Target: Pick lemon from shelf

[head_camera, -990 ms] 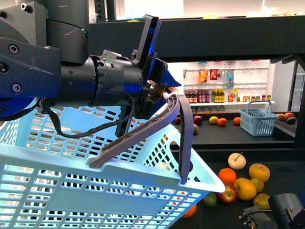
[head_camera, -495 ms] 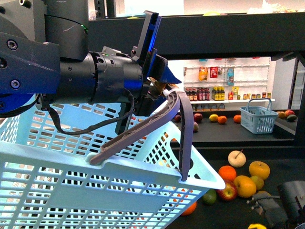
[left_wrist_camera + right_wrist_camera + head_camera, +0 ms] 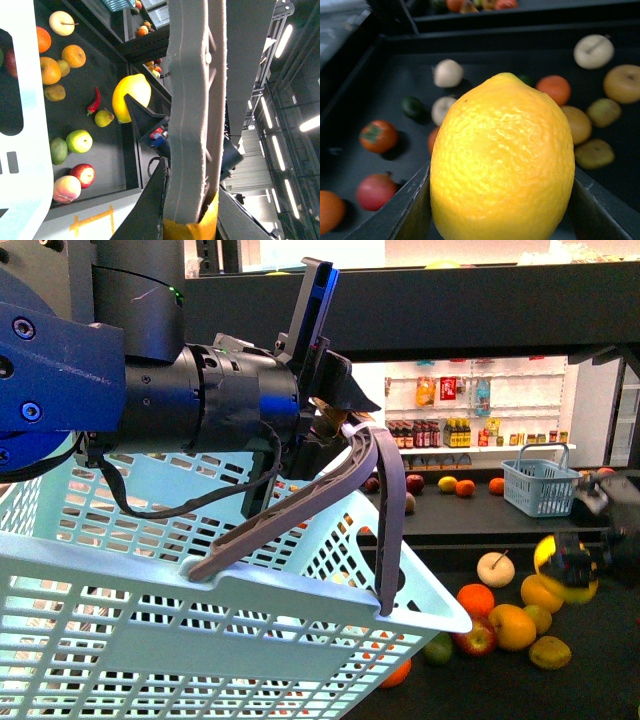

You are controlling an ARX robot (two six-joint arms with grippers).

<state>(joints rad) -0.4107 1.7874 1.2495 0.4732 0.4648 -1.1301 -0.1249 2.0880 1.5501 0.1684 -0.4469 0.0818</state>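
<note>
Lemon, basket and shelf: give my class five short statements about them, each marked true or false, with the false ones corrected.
1. The right end effector is shut on the lemon. True.
2. The lemon rests on the shelf tier among the other fruit. False: it is held up off the tier.
3. The left end effector grips the grey handle of the basket. True.
4. The lemon is inside the basket. False: it is outside it, in the right end effector.
5. A red chilli lies on the shelf tier. True.
</note>
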